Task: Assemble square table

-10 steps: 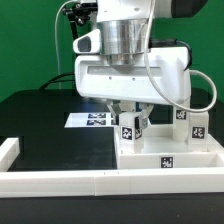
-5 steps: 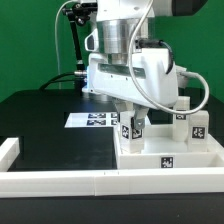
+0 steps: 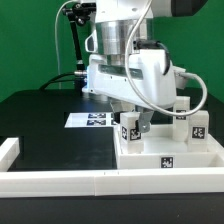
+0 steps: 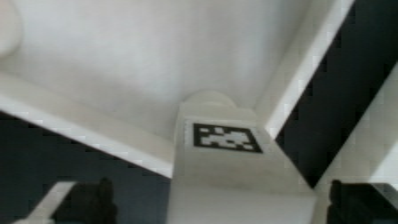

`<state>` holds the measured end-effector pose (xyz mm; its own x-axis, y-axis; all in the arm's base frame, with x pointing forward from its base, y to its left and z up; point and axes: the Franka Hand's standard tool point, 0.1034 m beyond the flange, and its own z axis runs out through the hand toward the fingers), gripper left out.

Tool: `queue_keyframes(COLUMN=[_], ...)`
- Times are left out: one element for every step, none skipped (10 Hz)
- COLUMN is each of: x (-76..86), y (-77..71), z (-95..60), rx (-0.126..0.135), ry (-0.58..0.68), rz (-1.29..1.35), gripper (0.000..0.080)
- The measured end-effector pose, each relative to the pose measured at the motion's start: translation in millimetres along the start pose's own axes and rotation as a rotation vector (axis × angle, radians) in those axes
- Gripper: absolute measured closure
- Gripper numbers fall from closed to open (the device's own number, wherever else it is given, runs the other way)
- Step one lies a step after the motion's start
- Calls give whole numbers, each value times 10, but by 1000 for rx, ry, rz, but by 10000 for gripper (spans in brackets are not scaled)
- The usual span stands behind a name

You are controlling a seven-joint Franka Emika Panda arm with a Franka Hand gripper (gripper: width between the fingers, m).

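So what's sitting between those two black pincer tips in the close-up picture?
A white tagged leg stands between the fingertips of the pincer, with dark gaps on both sides, so nothing grips it. The wrist view shows this.

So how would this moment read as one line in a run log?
end effector: open, astride leg | leg: upright in white tray | other legs: standing
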<state>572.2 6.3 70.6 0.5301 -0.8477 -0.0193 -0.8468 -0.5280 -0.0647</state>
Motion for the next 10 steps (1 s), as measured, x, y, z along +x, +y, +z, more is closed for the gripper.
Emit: queue_keyframes(x=[-2,-7,-35,-57,-52,-36,-30,-34,-32,-31], y=[-2,-5,-20,-32,-33,-34,-31,-34,-32,-31], z=[0,1,5,9,6,0,-1,-1,-1,-1], rx=[0,0,1,1,-4,-5,-5,-5,-13,-15], ry=[0,0,-2,-3,0,3,3,3,6,6], rz=[-106,-203,-275,-315,-431,-525,-602,-649,-738,-786], gripper=[157,157,151,151,150,150,150,150,150,150])
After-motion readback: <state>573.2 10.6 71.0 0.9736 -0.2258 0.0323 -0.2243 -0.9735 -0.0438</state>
